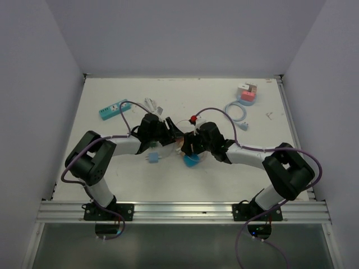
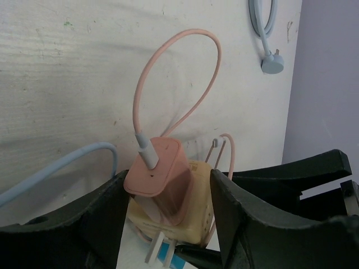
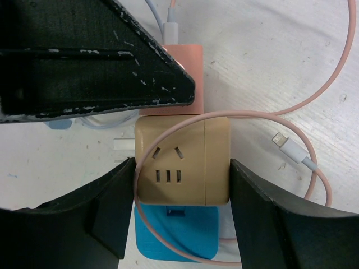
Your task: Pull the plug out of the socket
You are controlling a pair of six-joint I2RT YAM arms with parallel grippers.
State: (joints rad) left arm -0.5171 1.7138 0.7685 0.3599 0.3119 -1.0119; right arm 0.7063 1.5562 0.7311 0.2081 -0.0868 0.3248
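A tan cube socket [image 3: 182, 162] lies on the white table with a pink plug [image 2: 160, 179] pushed into one face and a blue plug [image 3: 176, 232] in another. My right gripper [image 3: 182, 185] is shut on the socket, one finger pressed on each side. My left gripper [image 2: 168, 190] straddles the pink plug: its left finger touches the plug, while a narrow gap shows at its right finger. A pink cable [image 2: 216, 56] loops out of the plug's top. In the top view both grippers [image 1: 171, 130] [image 1: 189, 147] meet at the table's middle.
A teal power strip [image 1: 112, 109] and white cables [image 1: 151, 105] lie at the back left. A pink and white adapter [image 1: 247, 92] and a coiled grey-blue cable [image 1: 238, 115] sit at the back right. A small blue plug [image 1: 152, 158] lies under the left arm.
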